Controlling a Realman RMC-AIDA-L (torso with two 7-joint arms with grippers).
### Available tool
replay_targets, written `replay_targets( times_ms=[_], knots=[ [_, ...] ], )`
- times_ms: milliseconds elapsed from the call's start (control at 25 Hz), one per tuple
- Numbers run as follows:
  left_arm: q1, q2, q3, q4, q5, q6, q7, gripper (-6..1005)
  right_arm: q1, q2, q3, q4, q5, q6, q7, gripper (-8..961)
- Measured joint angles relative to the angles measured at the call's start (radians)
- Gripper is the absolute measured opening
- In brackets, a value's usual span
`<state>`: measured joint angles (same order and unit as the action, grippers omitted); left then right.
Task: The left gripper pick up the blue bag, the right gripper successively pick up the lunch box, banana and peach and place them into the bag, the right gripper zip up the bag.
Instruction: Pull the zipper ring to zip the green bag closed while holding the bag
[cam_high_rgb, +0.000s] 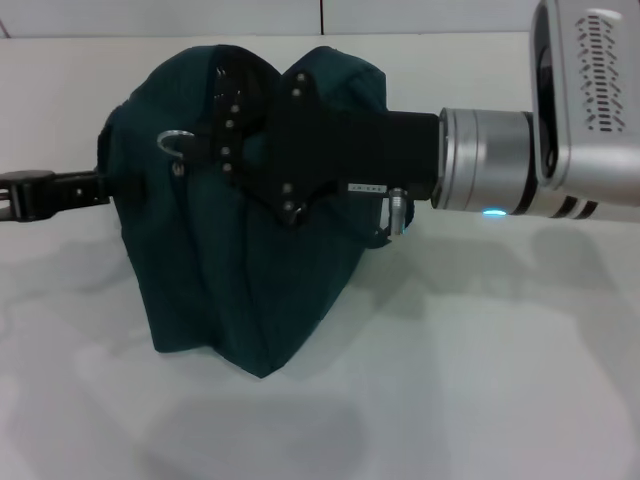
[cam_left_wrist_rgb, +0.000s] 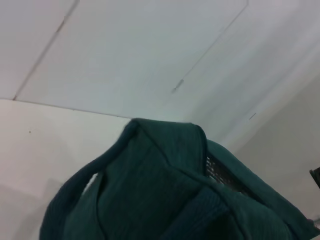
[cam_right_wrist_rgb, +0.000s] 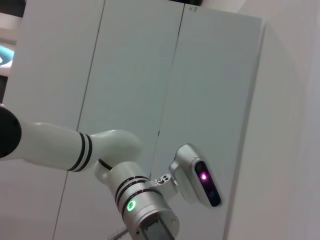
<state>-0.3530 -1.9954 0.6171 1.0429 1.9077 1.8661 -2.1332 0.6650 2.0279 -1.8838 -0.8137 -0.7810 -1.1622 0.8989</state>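
My right gripper (cam_high_rgb: 225, 150), a black two-fingered claw on a silver cylindrical arm, reaches in from the right across the top of the dark teal-blue fabric bag (cam_high_rgb: 230, 290), which stands on the white table (cam_high_rgb: 480, 380). Its fingertips lie just beside the silver ring zipper pull (cam_high_rgb: 172, 143); they are pinched nearly shut. My left arm's black strap-like end (cam_high_rgb: 50, 192) meets the bag's left side, and this end is its claw. No lunch box, banana or peach shows, so I judge this is the zipping step. To do it well, I should pull along the zipper line while the left side steadies the fabric against dragging.
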Motion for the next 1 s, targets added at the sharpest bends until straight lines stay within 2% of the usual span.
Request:
replay_targets(
  times_ms=[240, 600, 1000],
  knots=[
    [-0.001, 0.005, -0.057, -0.008, 0.004, -0.001, 0.005, 325, -0.02, 0.0, 0.003, -0.002, 0.009, -0.007, -0.001, 39],
    [-0.003, 0.006, -0.058, -0.008, 0.004, -0.003, 0.006, 283, -0.022, 0.0, 0.003, -0.004, 0.009, -0.008, -0.003, 40],
    [-0.003, 0.006, -0.057, -0.008, -0.003, 0.001, 0.011, 148, -0.065, 0.0, 0.018, -0.007, 0.025, -0.012, -0.007, 41]
  ],
)
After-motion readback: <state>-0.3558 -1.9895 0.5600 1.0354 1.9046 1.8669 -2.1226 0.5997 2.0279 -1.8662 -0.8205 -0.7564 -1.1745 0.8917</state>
